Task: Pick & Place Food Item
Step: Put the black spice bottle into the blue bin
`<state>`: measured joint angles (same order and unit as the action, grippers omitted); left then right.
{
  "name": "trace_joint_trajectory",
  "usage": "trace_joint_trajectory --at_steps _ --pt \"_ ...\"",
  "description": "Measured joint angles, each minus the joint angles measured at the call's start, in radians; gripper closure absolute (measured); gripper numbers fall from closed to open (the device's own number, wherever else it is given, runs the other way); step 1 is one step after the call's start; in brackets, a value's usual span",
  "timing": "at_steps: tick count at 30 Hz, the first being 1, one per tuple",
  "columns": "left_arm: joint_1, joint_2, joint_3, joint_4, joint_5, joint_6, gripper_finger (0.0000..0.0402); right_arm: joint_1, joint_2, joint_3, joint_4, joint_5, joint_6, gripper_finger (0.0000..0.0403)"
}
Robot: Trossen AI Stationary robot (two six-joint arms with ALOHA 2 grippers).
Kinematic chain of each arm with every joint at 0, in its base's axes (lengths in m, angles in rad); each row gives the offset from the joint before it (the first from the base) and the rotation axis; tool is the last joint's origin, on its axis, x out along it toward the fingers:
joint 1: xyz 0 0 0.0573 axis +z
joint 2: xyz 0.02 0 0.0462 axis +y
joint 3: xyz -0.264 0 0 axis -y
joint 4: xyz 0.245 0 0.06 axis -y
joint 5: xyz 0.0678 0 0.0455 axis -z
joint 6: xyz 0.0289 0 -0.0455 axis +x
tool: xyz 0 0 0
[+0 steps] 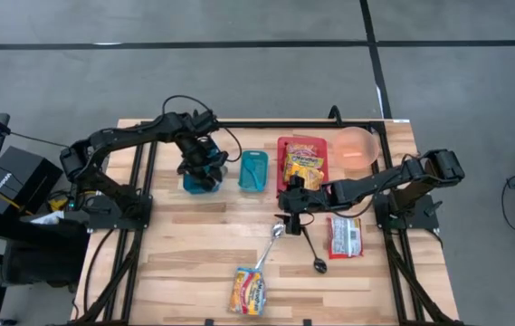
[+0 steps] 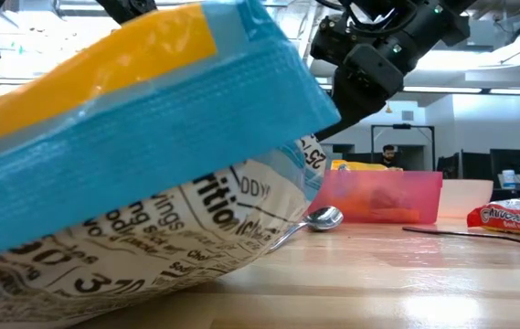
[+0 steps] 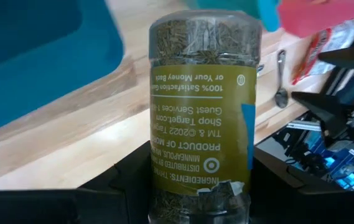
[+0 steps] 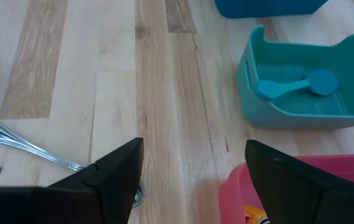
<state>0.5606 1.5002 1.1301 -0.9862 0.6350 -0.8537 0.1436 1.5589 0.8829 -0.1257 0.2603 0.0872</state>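
A clear jar of dried green herbs (image 3: 201, 93) with an olive label sits between the fingers of my left gripper (image 3: 201, 190), which is shut on it. That gripper (image 1: 201, 167) hangs over the blue bin (image 1: 199, 184) at the table's far left. My right gripper (image 4: 192, 168) is open with nothing between its fingers. It stands above bare wood (image 1: 291, 204), beside the metal spoon (image 4: 15, 146) and just in front of the red bin (image 1: 304, 161). My left gripper pinches the herb jar's round side (image 3: 164, 180) between its two fingers, at the jar's end nearest the wrist. The jar runs along the fingers and sticks out past them, slanting down. It is lifted clear of the table and the blue bin (image 3: 33, 56).
A teal bin holding a scoop (image 4: 295, 87) stands between the blue and red bins. To the right of the red bin is a pink bowl (image 1: 357, 148). A ramen packet (image 1: 345, 235), a black spoon (image 1: 316, 258) and a snack packet (image 1: 250, 290) lie nearer the front edge.
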Motion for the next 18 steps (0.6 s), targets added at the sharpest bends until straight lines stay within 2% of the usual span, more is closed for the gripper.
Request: trace_joint_trajectory --at_steps 9,18 --pt "-0.028 0.0 0.0 0.105 0.028 -0.068 0.0213 0.0 0.0 0.0 0.0 0.0 0.0 0.0127" --pt "-0.037 0.0 0.0 0.116 0.028 -0.107 0.0213 0.0 0.0 0.0 0.0 0.0 0.0 0.0127"
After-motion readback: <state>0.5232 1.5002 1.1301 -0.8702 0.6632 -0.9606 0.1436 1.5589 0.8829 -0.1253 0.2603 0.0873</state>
